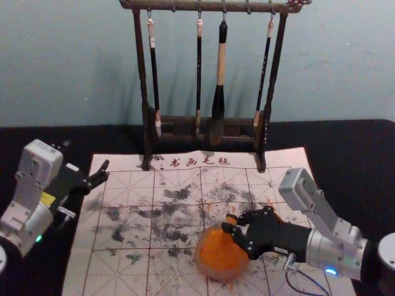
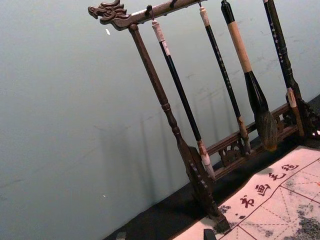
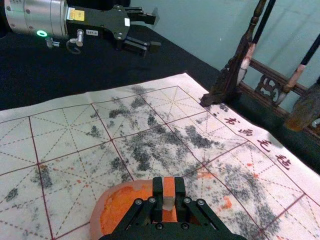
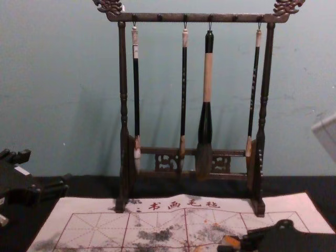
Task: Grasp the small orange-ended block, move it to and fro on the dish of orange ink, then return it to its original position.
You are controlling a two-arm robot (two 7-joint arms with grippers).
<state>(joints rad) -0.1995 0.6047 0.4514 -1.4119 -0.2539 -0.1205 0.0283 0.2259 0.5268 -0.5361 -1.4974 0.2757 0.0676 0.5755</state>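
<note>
My right gripper (image 1: pixel 230 223) reaches in over the far right edge of the round dish of orange ink (image 1: pixel 217 258). It is shut on the small block (image 1: pixel 231 218), also seen in the chest view (image 4: pixel 232 242). In the right wrist view the gripper (image 3: pixel 169 190) pinches the block (image 3: pixel 169 194), orange above and pale at its lower end, in front of the orange dish (image 3: pixel 125 209). Whether the block touches the ink I cannot tell. My left gripper (image 1: pixel 86 156) is parked open at the left, over the mat's far left edge; the left wrist view catches its fingertips (image 2: pixel 209 234).
A dark wooden rack (image 1: pixel 145 92) with hanging brushes (image 1: pixel 218 92) stands at the mat's far edge, before the wall. The white gridded mat (image 1: pixel 123 216), smudged black and orange, lies on a black tabletop (image 1: pixel 352 160).
</note>
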